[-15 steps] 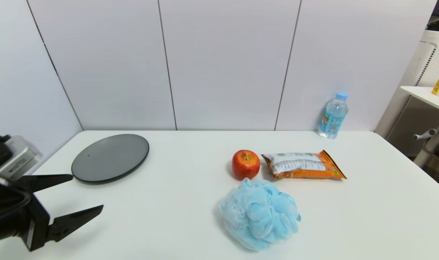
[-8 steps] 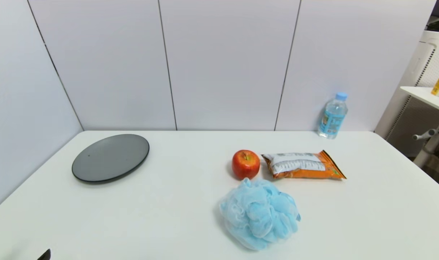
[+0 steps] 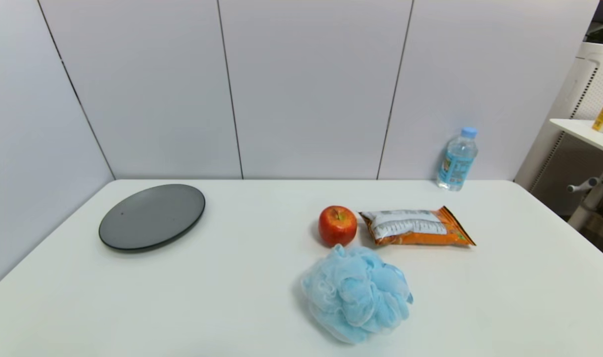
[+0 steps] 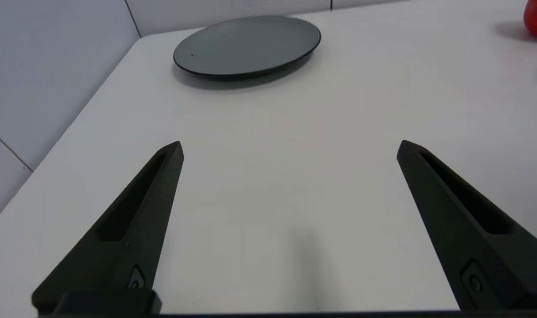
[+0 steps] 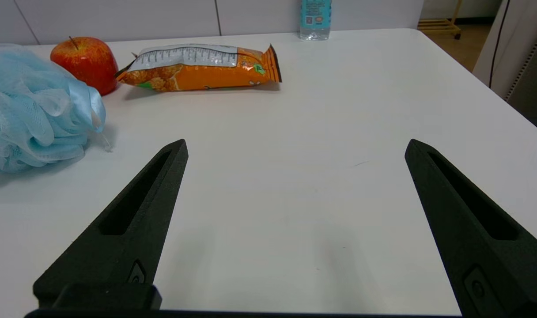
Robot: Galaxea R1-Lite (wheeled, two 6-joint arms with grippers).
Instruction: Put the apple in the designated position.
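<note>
Apple: the apple [image 3: 337, 226] stands upright on the counter [image 3: 232, 297], stem up, a little right of the middle and nearer the far edge than the near one; nothing holds it.
Close neighbours: the orange snack bag [image 3: 416, 227] lies just beside it toward the right edge, and the blue mesh puff [image 3: 356, 293] sits just on its near side, seemingly touching it or almost so.
Farther off: a dark grey plate [image 3: 151, 216] near the far left corner, well apart; a water bottle [image 3: 457, 159] at the far edge toward the right corner.
Designated position: no marker shows, so I take it to be bare white counter, not the plate.
Left hand: the left hand [image 4: 290, 148] hovers low over bare counter by the near left corner, fingers spread wide and empty.
Right hand: the right hand [image 5: 295, 145] is low near the near edge on the right, fingers spread wide, nothing between them, facing the puff, apple and bag.
Step in hand: judged to be the reach for the apple, not yet begun.
How to do it well: come down from above, since the puff and bag crowd two sides; close across the free sides at the widest girth, then lift straight up before carrying.
Risk: round, smooth skin may roll from an off-centre pinch; a snagged puff would drag along.
</note>
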